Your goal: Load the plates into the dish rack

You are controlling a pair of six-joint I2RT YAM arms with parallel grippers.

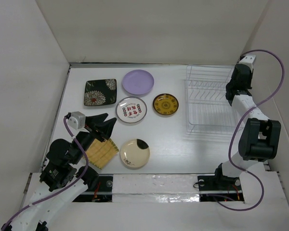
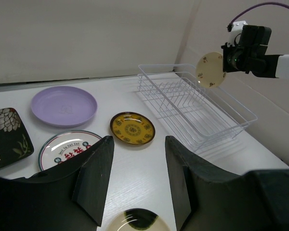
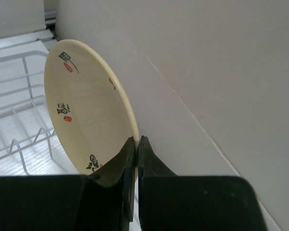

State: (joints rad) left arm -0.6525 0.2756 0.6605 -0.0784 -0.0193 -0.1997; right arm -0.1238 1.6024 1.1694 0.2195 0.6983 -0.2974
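Note:
My right gripper (image 3: 137,139) is shut on the rim of the glossy tan plate (image 3: 86,110) and holds it upright above the right side of the white wire dish rack (image 1: 209,98). The left wrist view shows this plate (image 2: 210,70) over the rack (image 2: 197,108). My left gripper (image 1: 106,126) is open and empty, with its fingertips (image 2: 105,144) over the table. Below it lie the yellow woven square plate (image 1: 102,153) and the cream plate with a black patch (image 1: 135,153). The lilac plate (image 1: 138,82), black floral square (image 1: 100,91), white plate with red marks (image 1: 131,109) and brown-gold plate (image 1: 165,104) lie flat.
White walls enclose the table on the left, back and right; the right wall is close behind my right gripper (image 1: 229,92). The rack's slots hold no plates. A bare strip of table runs between the brown-gold plate and the rack.

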